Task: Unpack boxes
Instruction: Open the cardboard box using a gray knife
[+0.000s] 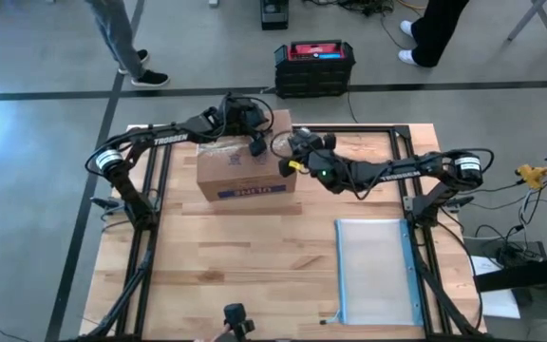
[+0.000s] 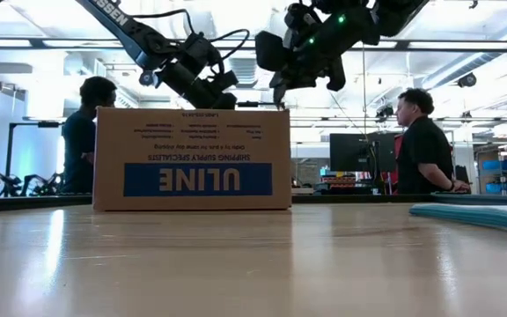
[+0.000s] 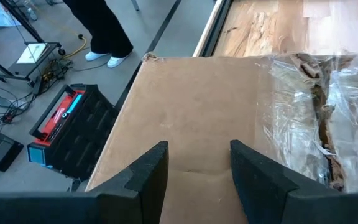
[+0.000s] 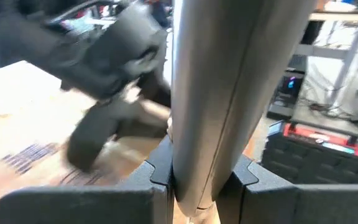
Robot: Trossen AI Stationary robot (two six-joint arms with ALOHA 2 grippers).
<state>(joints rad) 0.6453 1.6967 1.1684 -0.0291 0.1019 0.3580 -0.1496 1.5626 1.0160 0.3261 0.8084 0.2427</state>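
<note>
The brown cardboard box [image 1: 240, 176] with a blue ULINE label [image 2: 197, 179] stands on the table's far middle. Clear tape along its top seam is torn [image 3: 316, 112]. My left gripper [image 3: 197, 149] is open, just over the far part of the box top [image 1: 254, 144]. My right gripper [image 4: 194, 168] hangs above the box's far right corner [image 1: 291, 161], shut on a smooth grey, rod-like tool [image 4: 210, 81]. My left gripper has its open fingers [image 3: 148, 168] low over the box's plain top flap [image 3: 191, 106]; whether they touch it I cannot tell. My right gripper pinches the grey tool's lower part [image 4: 194, 155] between its two fingers. The tool stands up across the fingers, clear of the box.
A clear, blue-edged pouch [image 1: 373, 271] lies flat at the table's near right. A black crate with a red top [image 1: 313, 65] stands on the floor beyond the far edge. People stand behind the table [image 2: 425, 141]. Bare wood [image 1: 245, 275] stretches in front of the box.
</note>
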